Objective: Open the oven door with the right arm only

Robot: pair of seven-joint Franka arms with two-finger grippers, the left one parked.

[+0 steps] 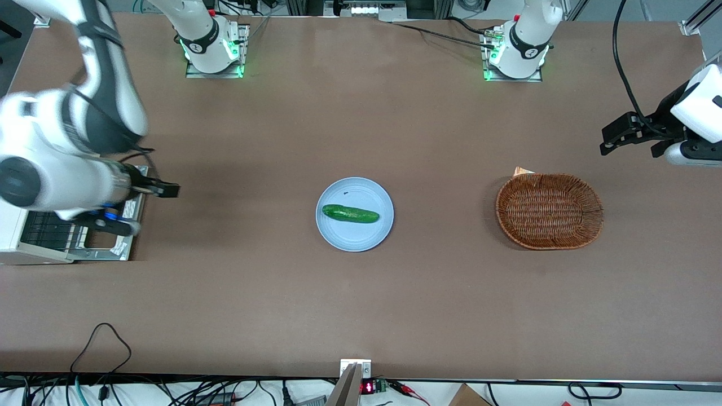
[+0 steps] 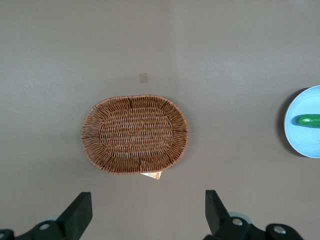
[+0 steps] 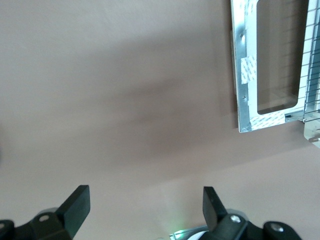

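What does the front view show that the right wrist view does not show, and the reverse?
Only the front view shows the plate with the cucumber, the basket, and the right arm over the oven. Only the right wrist view shows the glass window in the door up close. Both show the oven door lying open, the table, and the tool, open and apart from the door.

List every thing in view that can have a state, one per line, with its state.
oven door: open, folded down flat over the table.
toaster oven: cavity exposed, wire rack visible inside.
gripper: open, holding nothing, above bare table beside the door.
plate: upright, holding one cucumber.
cucumber: whole, lying flat on the plate.
basket: upright, empty.
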